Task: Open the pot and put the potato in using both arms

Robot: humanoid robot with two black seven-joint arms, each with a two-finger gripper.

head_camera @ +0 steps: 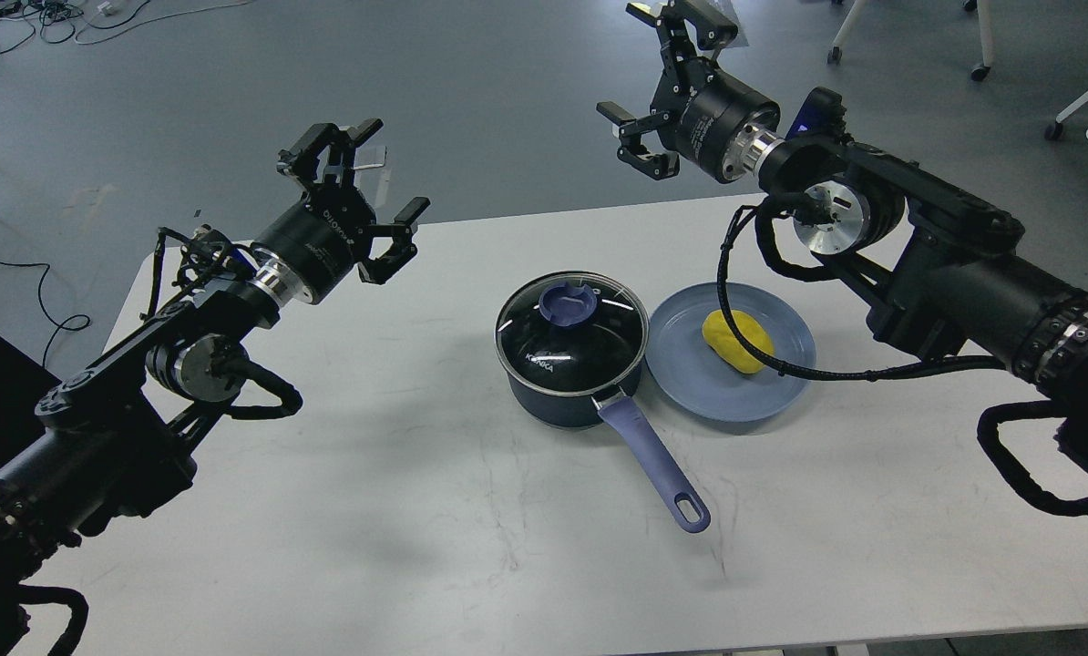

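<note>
Pot (569, 369) handle points near-right (lid on); left claw (354, 196), right claw (662, 82) released.

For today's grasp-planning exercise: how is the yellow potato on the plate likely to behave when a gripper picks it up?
The potato looks lumpy and oval, so it may roll or twist between fingers. Its smooth surface suggests some slipperiness. It probably slides easily on the shallow blue plate.

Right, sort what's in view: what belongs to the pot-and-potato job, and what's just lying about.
Belongs to the job:
- pot, glass lid on it
- potato on the blue plate
- left hand, open
- right hand, open

Just lying about:
- cables on the floor at left
- chair legs with castors at top right
- white table, only the work surface
</note>
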